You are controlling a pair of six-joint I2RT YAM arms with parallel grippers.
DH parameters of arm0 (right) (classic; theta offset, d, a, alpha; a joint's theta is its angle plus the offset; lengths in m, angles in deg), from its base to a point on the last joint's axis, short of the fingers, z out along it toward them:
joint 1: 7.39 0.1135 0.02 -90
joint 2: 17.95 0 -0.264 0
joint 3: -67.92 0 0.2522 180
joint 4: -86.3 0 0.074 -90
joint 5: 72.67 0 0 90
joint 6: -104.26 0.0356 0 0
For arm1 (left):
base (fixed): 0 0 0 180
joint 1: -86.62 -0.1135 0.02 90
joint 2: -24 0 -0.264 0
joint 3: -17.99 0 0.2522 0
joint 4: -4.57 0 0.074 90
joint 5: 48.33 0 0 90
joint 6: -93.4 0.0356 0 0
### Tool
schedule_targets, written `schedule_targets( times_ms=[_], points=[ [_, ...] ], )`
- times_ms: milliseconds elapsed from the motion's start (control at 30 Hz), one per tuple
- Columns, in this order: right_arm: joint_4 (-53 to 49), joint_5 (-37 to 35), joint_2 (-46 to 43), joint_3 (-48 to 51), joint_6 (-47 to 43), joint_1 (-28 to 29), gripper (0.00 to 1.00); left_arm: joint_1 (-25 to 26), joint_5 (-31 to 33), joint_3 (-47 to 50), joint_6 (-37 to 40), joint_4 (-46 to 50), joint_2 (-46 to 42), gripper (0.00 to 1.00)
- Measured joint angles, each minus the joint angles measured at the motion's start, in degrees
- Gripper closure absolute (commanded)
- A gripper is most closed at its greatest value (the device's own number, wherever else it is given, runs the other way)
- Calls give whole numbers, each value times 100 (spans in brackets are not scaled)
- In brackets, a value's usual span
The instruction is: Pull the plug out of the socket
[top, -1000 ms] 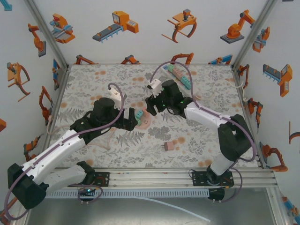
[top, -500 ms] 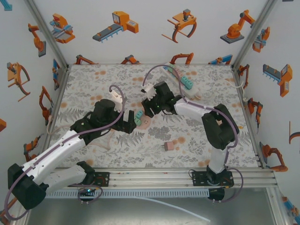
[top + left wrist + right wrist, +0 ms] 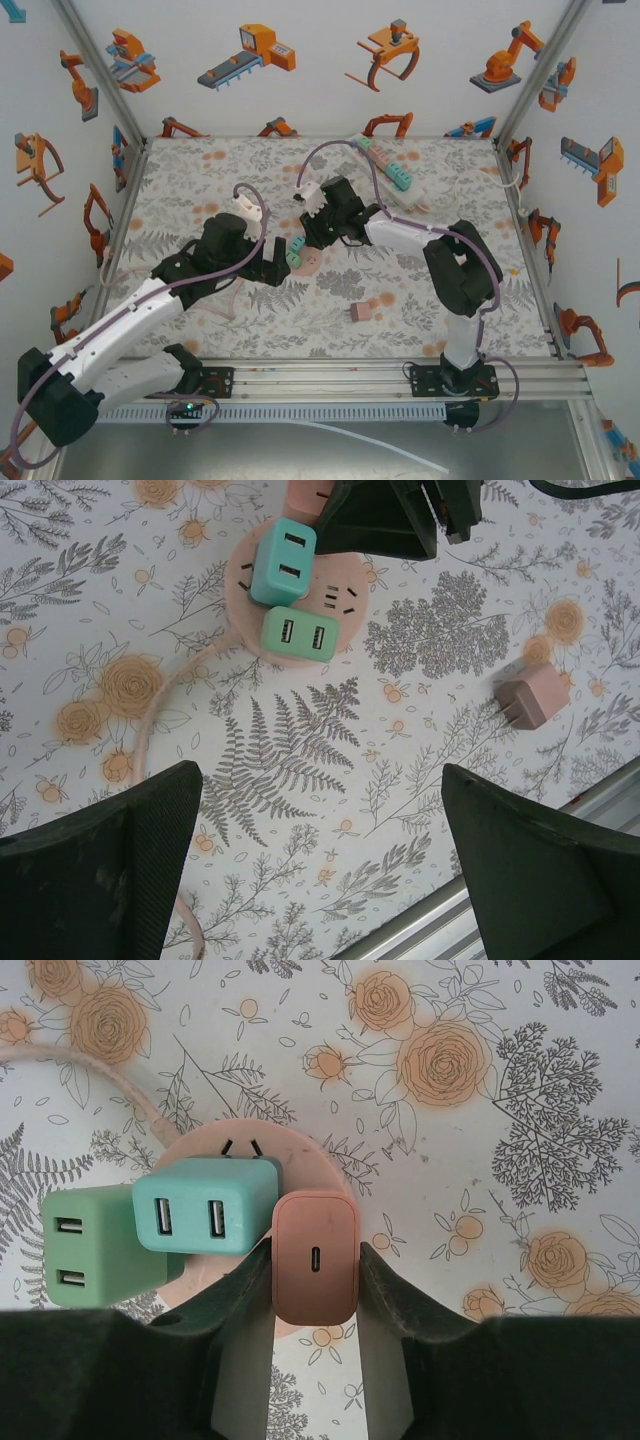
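Right gripper (image 3: 315, 1270), lower centre, clamps the salmon-pink rectangular plug (image 3: 315, 1240) by its sides, for a straight pull from the round pink socket (image 3: 300, 1160); left gripper (image 3: 320, 870) jaws stand apart.

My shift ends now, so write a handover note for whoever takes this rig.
The right gripper is shut on the pink USB-C charger, which is seated in the round pink socket.
The left gripper is open above the table near the socket, holding nothing.
A teal charger and a green charger sit in the same socket; a loose pink plug lies on the table.
Done: grip made.
Left: pull the pink USB-C charger out.
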Motion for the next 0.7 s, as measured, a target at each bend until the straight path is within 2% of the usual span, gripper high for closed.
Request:
schedule_targets(
  times_ms=[333,700],
  points=[
    [9,-396,-81,15,-190,238,75,0,153,74,-490,-24,413,3],
    [286,-389,-205,190,37,249,75,0,286,74,-605,-44,424,3]
  ],
)
